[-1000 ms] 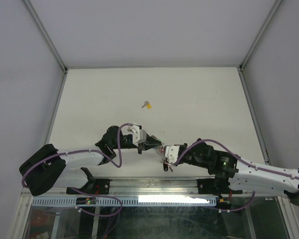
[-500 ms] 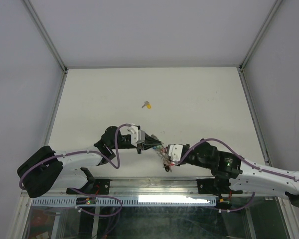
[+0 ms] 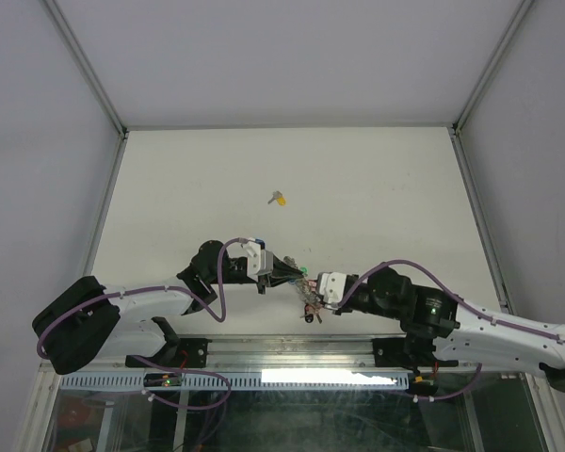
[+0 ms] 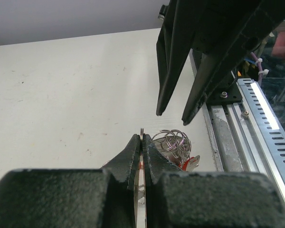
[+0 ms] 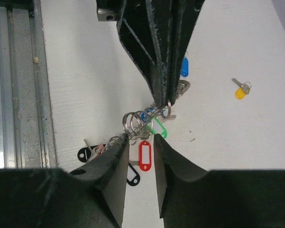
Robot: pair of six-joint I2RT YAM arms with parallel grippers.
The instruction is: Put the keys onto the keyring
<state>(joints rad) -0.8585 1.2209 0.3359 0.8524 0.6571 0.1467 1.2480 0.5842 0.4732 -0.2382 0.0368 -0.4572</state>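
My left hand (image 4: 141,140), clenched on the large silver metal keyring (image 4: 140,209), has barely moved beside my released right hand (image 5: 139,137), while the yellow-tagged silver key (image 3: 279,199) at 12 o'clock remains unthreaded.

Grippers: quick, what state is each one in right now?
Left gripper: closed on the keyring.
Right gripper: open, holding nothing.
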